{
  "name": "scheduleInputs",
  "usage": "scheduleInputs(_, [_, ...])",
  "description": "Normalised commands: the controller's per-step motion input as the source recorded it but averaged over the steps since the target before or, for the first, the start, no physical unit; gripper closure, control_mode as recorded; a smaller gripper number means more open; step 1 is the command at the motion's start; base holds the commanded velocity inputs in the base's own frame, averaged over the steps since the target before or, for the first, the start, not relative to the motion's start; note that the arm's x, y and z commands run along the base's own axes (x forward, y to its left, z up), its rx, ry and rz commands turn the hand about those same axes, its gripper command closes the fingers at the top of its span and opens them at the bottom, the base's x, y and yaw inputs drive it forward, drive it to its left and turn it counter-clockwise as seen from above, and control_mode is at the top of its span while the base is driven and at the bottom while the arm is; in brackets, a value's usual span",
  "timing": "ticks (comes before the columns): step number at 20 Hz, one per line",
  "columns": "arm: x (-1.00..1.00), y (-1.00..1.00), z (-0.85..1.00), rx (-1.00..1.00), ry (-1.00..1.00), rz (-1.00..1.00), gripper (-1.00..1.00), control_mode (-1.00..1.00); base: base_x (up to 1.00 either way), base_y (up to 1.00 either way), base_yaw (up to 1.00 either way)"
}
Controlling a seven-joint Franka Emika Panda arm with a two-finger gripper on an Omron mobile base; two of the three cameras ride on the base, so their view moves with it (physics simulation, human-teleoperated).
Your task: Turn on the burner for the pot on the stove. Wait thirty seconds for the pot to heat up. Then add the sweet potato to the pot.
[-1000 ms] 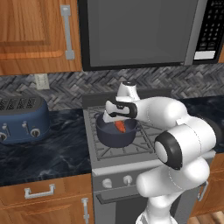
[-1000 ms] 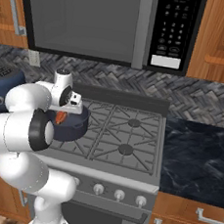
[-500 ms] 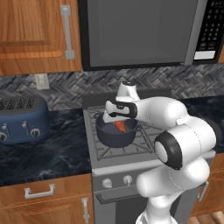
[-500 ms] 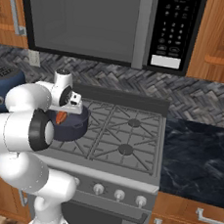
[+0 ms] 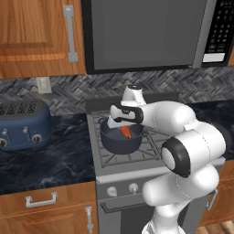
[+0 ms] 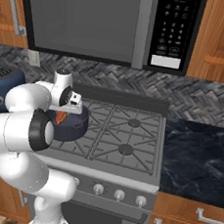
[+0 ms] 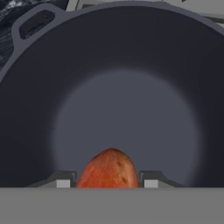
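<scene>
Hand (image 7: 109, 183) clamped around sweet potato (image 7: 109, 169)

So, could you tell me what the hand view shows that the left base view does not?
Hand view alone: the pot's bare inner floor, with the gripper shut on the sweet potato above it, and a side handle close up.

Left base view alone: the toaster, the stove knobs, the microwave.

Both: the sweet potato over the pot.
</scene>
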Motion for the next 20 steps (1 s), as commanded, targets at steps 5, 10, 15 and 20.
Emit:
scheduleInputs(5, [0.0, 0.0, 0.0, 0.0, 0.0, 0.0, 1.0, -1.0, 0.0, 0.0, 0.0])
scheduleInputs(10, [0.0, 0.0, 0.0, 0.0, 0.0, 0.0, 1.0, -1.0, 0.0, 0.0, 0.0])
scheduleInputs(15, [0.0, 0.0, 0.0, 0.0, 0.0, 0.0, 1.0, -1.0, 0.0, 0.0, 0.0])
scheduleInputs(20, [0.0, 0.0, 0.0, 0.0, 0.0, 0.0, 1.0, -1.0, 0.0, 0.0, 0.0])
